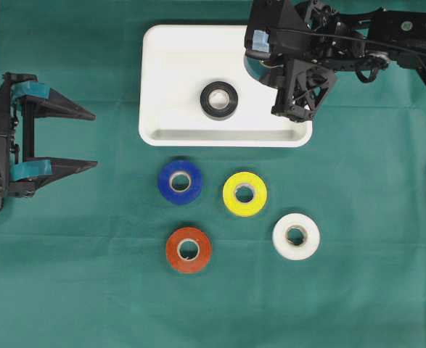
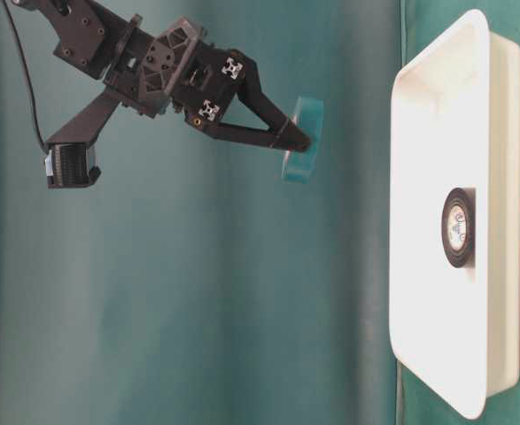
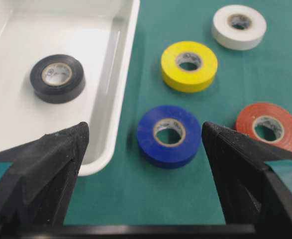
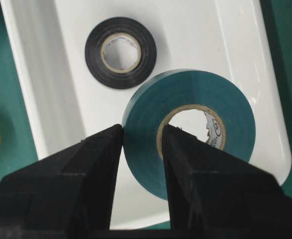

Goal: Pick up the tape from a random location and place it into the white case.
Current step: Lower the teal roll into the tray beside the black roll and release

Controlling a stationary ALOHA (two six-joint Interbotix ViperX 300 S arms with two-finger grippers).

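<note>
Tape (image 4: 185, 129), a teal roll, is pinched through its wall by the right gripper (image 4: 142, 137) and held above the white case (image 1: 162, 80), apparently for release beside the black roll (image 1: 219, 100). Left gripper (image 1: 82, 139) is parked, fingers spread.

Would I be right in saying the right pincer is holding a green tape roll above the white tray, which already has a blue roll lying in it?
Not quite: the roll in the white tray is black, as the right wrist view shows. The right pincer does hold the green roll above it.
</note>
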